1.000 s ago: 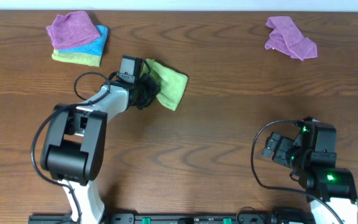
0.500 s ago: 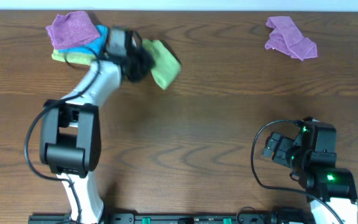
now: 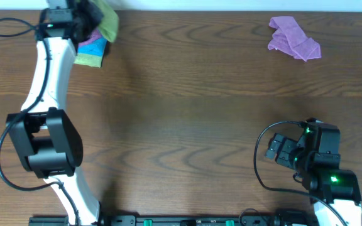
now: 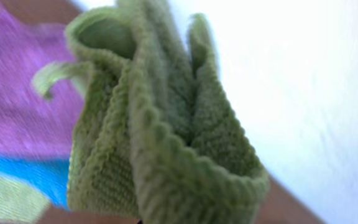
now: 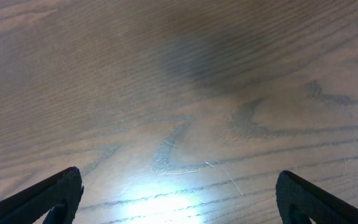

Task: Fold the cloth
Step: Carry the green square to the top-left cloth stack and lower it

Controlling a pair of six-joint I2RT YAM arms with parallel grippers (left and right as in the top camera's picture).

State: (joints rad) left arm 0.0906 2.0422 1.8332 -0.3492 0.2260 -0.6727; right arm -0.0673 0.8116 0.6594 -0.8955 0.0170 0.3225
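Far left, overhead view: the left arm (image 3: 48, 69) reached to the table's (image 3: 187, 94) far left corner. The left gripper (image 3: 88, 12) was clenched on the cloth (image 3: 109, 24), though its fingers were hidden by the fabric. The cloth was light green and bunched, and hung at the table's back edge, above and overlapping the far end of the stack (image 3: 90, 53).

The stack lay flat just in front of the gripper, showing purple, blue and yellow-green layers.

Left wrist view: the cloth (image 4: 160, 124) filled the middle of the frame. It was a ribbed terry weave gathered into several upright folds, with thick rounded edges and a small loop curling off at upper left. Behind it at left lay the purple layer (image 4: 17, 93), the blue layer (image 4: 36, 177) below it and yellow-green at the bottom corner. A white wall stood at right.

Far right, back of table: a crumpled purple rag (image 3: 293, 37) lay well apart from the stack.

Near right: the right gripper (image 3: 274, 150) sat low over bare wood. Right wrist view: the gripper (image 5: 179, 202) was spread wide, one fingertip (image 5: 55, 193) in each lower corner, with nothing between them.
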